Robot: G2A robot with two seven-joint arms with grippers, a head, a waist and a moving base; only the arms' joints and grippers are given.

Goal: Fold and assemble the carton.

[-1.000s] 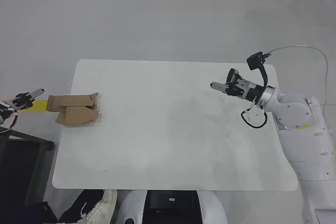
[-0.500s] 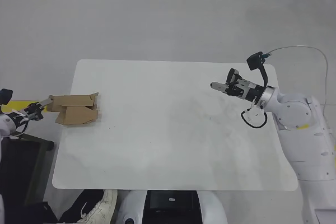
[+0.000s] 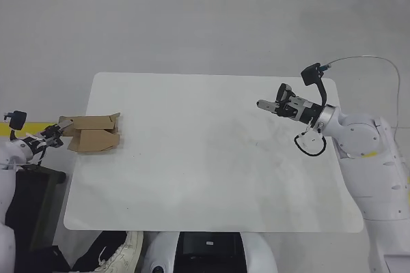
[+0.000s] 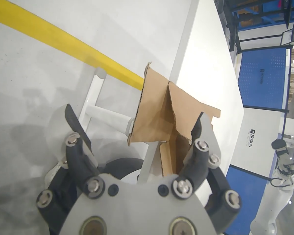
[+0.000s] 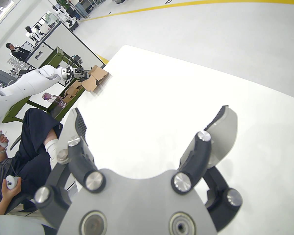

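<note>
Between the spread fingers of the left gripper (image 4: 134, 116), one carton (image 4: 159, 108) is overhanging the table (image 4: 205, 57) edge. In my judgement it should be closing squarely on the raised flap, not a corner; the right gripper (image 5: 149, 112), jaws apart, is hovering well away from it. Counting: one carton, two grippers, one table.

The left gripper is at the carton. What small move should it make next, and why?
Probably close the left gripper on the carton: its jaws stand open with a flap between them, and the carton hangs over the table edge, so a grip should come before any pull or fold.
</note>
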